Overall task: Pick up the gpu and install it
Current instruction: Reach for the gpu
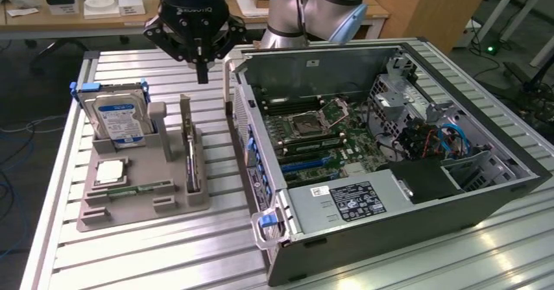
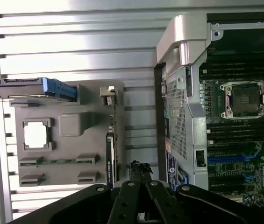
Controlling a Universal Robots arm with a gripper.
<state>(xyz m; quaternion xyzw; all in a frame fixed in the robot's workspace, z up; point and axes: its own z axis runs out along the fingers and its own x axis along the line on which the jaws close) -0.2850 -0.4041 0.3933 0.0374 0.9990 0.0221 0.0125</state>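
I see my Robotiq-marked gripper (image 1: 202, 77) closed on nothing, hanging near the gpu (image 1: 191, 152), which stands edgewise in its tray (image 1: 130, 215).

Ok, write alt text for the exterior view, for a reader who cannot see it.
A black robot tool, shut and empty, hangs near a grey parts tray where the thin dark gpu card stands on edge beside a blue-labelled silver hard drive. On the exterior view's right lies an open black computer case, motherboard exposed.
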